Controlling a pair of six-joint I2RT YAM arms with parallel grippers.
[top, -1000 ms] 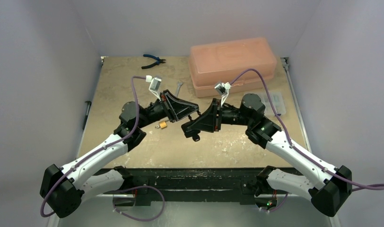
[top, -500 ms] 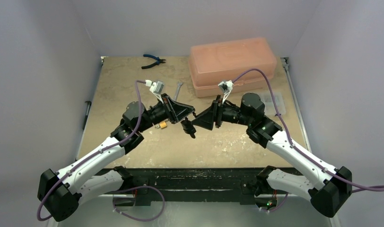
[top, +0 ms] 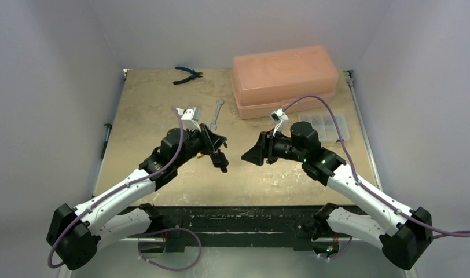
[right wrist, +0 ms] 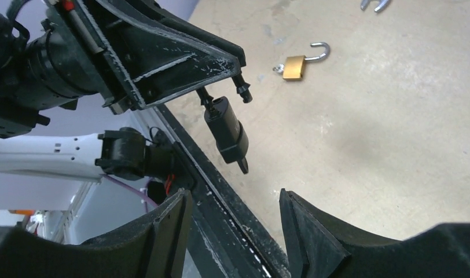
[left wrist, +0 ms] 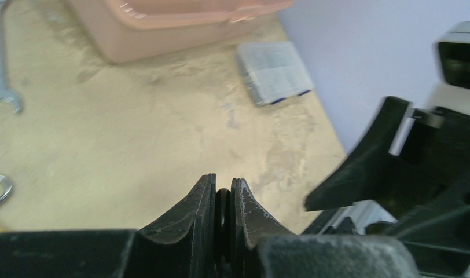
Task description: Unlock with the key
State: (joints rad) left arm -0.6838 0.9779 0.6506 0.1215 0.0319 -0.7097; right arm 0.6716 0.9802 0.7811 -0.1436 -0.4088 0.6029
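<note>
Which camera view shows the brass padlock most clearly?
The right wrist view: the padlock shows whole, its shackle swung open. The top view gives only an orange sliver of it; the left wrist view catches only its shackle at the left edge.

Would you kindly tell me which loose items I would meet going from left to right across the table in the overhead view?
blue-handled pliers → silver open-ended spanner → pink plastic lidded box → clear plastic compartment case
</note>
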